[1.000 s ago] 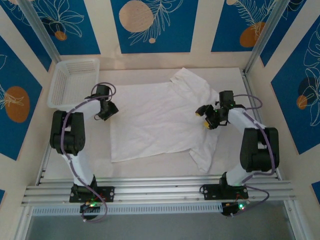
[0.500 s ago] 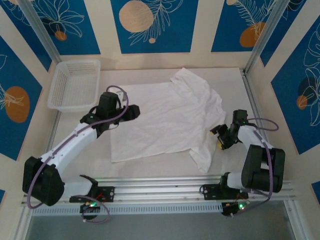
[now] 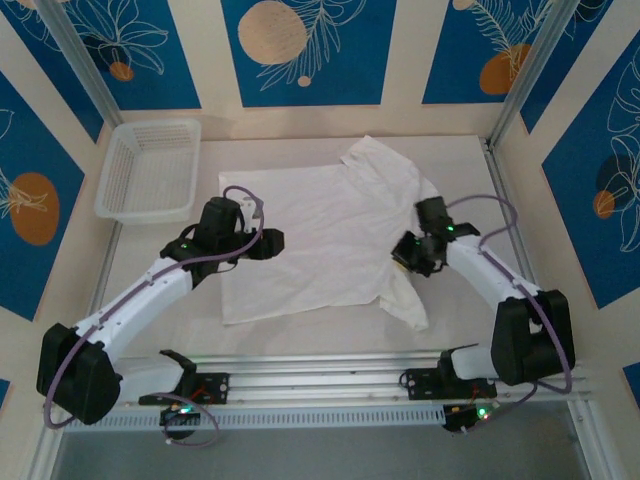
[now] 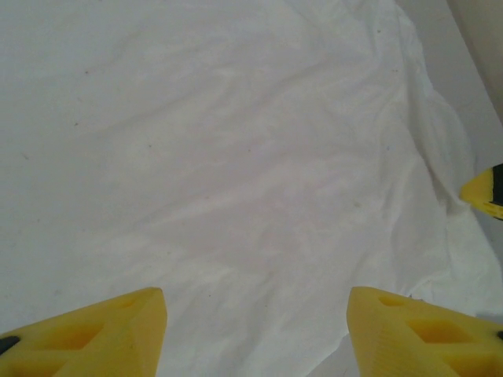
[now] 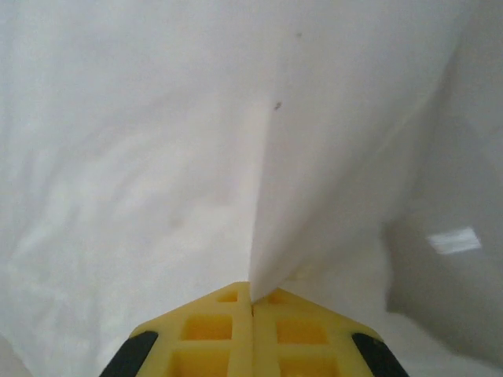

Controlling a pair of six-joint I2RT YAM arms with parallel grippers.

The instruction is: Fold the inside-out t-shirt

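Step in hand: judging from the layout, a fold is starting from the shirt's right side, with the right gripper (image 3: pixel 408 253) pinching cloth near the sleeve.
Doing it well: the pinch should hold only the layer meant to travel. I would lift just enough to clear the cloth beneath, carry it straight across, and keep the edge taut so no crease drags along.
Right gripper, close up: in its wrist view the right gripper (image 5: pixel 251 294) has its yellow fingers pressed tight together. A sharp ridge of white cloth rises from between them, so it is clamped on the shirt.
Left gripper: the left gripper (image 3: pixel 272 240) hovers high over the shirt's left half. In its wrist view the left gripper (image 4: pixel 253 306) has its fingers spread wide, with cloth below and nothing between them.
Left arm's part: it looks ready to pin or take the opposite side, and should grip before the right arm pulls hard.
Inside-out t-shirt (image 3: pixel 320 240): spread nearly flat mid-table and lightly wrinkled, with one sleeve toward the back wall and one toward the near right.
Basket (image 3: pixel 150 125): white mesh at the far left corner, well apart from the shirt.
Table (image 3: pixel 300 335): pale, with a bare strip between the shirt's hem and the arm bases.
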